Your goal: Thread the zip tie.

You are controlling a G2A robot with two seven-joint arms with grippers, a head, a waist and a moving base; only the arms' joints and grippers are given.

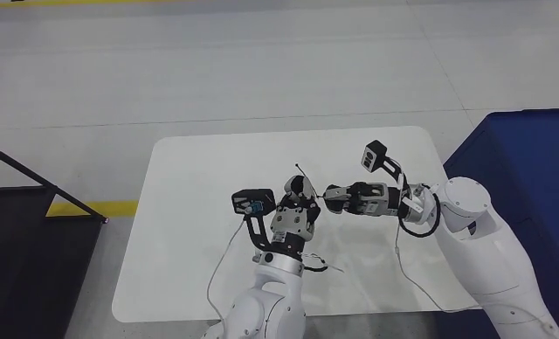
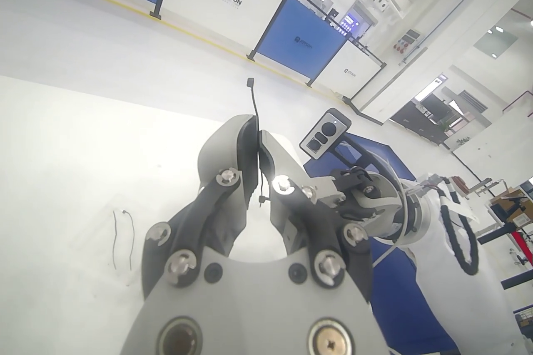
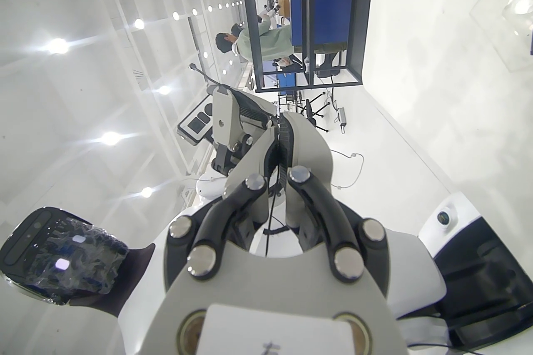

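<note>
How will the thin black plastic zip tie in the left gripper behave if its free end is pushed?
The thin black plastic zip tie stands almost straight beyond the left gripper, so the short free end is probably stiff enough to aim. Being so slender, it would likely bow if pushed end-on. It looks very light.

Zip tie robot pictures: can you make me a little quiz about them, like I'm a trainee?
1. True or false: the left pincer is wide open.
2. What colour is the zip tie? A red, B black, C yellow.
3. Fill in: the table is coloured ____.
Key: 1 false, it is shut on the zip tie; 2 B; 3 white.
</note>
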